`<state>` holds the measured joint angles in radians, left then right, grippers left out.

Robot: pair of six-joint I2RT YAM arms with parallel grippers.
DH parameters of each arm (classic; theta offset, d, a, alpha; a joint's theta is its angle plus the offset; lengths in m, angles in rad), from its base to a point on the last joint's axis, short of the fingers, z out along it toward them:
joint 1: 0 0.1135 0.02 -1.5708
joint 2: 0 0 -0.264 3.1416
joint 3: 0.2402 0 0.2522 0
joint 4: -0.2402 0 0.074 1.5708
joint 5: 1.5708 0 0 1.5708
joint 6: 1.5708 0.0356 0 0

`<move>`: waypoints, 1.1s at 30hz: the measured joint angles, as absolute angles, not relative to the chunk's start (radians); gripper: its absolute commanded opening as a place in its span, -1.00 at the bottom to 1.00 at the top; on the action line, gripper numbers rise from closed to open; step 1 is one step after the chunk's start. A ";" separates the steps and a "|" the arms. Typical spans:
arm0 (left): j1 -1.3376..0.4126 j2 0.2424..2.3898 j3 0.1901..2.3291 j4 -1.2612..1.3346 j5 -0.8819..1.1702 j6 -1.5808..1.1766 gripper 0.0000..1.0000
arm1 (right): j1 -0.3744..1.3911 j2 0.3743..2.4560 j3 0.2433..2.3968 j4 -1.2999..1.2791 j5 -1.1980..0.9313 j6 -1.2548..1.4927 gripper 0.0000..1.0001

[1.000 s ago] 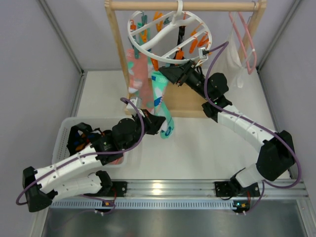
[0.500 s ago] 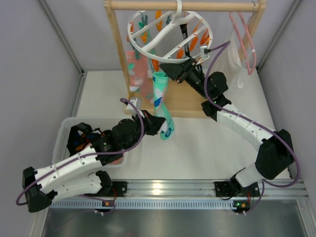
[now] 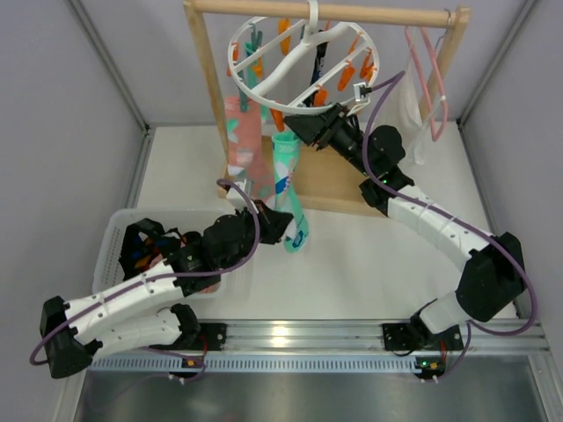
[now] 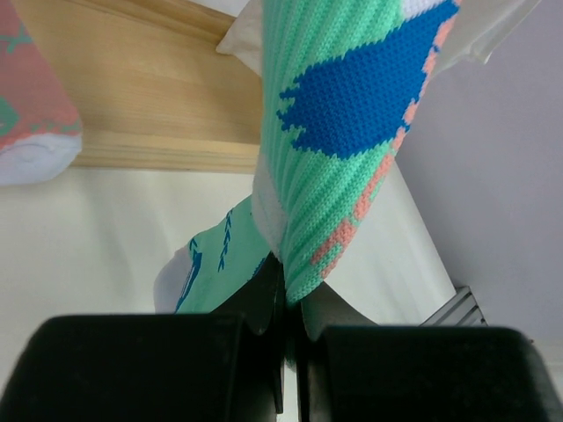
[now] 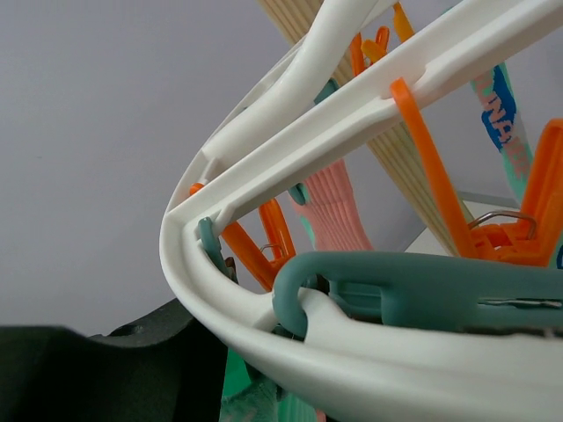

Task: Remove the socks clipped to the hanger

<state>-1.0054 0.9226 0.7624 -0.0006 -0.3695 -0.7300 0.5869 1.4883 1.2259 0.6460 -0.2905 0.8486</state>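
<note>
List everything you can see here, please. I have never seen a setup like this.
hanger: one, white ring, on the rack's top bar
clips: several, orange and teal, dangling from the ring
mint socks: two, mint green with blue and salmon pattern, one hanging under the ring, one at its left behind the clips
pink sock: one, salmon, hanging left of one mint sock
wooden rack: one, light wood, back of the table
pink wire hanger: one, right end of the bar
white cloth: one, below the pink hanger
basket: one, white, near left
table: one, white
left pincer: black, shut on one mint sock's lower end
right pincer: black, against the ring's near rim
</note>
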 measured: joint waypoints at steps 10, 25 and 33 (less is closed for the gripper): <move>-1.000 0.959 0.748 0.005 -0.375 -0.714 -1.00 | 0.589 1.470 1.233 0.593 -0.286 0.815 -0.54; -0.978 0.964 0.758 -0.009 -0.375 -0.708 -1.00 | 0.532 1.456 1.184 0.673 -0.418 0.807 -0.27; -0.964 0.964 0.758 -0.009 -0.371 -0.708 -1.00 | 0.522 1.456 1.178 0.711 -0.447 0.814 -0.79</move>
<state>-0.9642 0.9642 0.7578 -0.0090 -0.3710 -0.7078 0.5224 1.4555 1.1778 0.7109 -0.4465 0.8143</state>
